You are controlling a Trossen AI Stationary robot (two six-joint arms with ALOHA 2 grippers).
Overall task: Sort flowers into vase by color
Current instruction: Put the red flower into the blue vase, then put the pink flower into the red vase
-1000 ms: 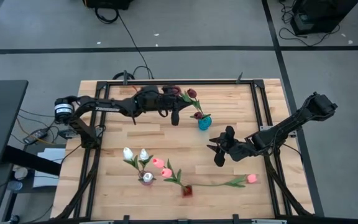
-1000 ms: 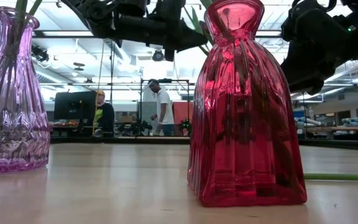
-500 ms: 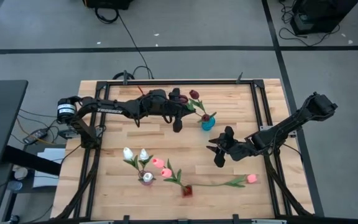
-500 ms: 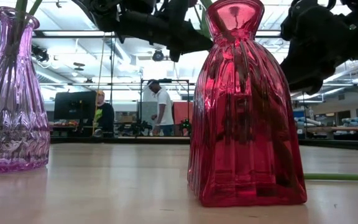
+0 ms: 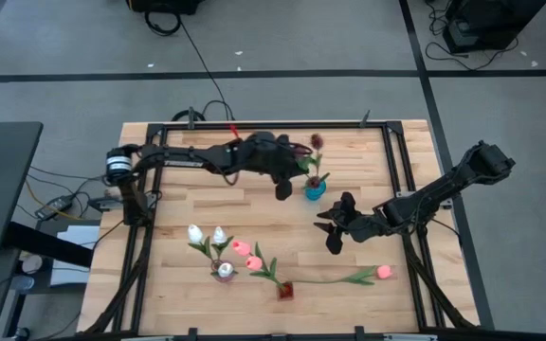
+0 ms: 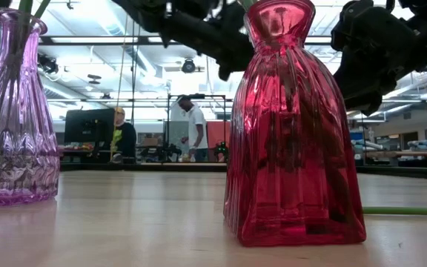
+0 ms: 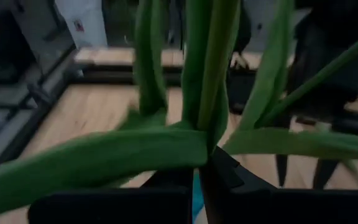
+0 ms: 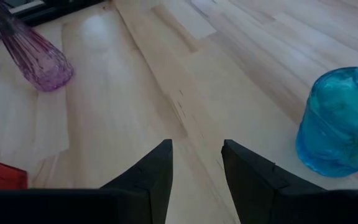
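Dark maroon tulips [image 5: 316, 142] stand with their green stems reaching down into the small blue vase [image 5: 314, 189] near the table's far edge. My left gripper [image 5: 295, 169] is shut on those stems, just left of the vase. White tulips [image 5: 207, 234] sit in the purple vase [image 5: 223, 272] and pink tulips [image 5: 246, 256] in the red vase [image 5: 285, 290], both near the near edge. One pink tulip [image 5: 384, 272] lies flat on the table. My right gripper [image 5: 334, 229] hovers open at mid-table, right of centre, touching nothing. My left gripper pinches the bundle of green stems [image 7: 199, 134] between its two fingers, where the leaves branch off. The fingers lie across the stems, coming level from the table's left. The stems stand nearly upright, heads above the fingers, lower ends in the blue vase's mouth [image 7: 194, 186].
The red vase [image 6: 295, 126] and purple vase [image 6: 17, 111] stand close to the low camera. A black frame rail [image 5: 254, 123] edges the table. Bare wood lies between the blue vase and the near vases. People stand in the room beyond.
My left gripper has moved toward the table's right, staying shut on the maroon tulips. Their heads have swung right, so the stems now stand more upright over the blue vase instead of leaning to its left. My right arm has kept still.
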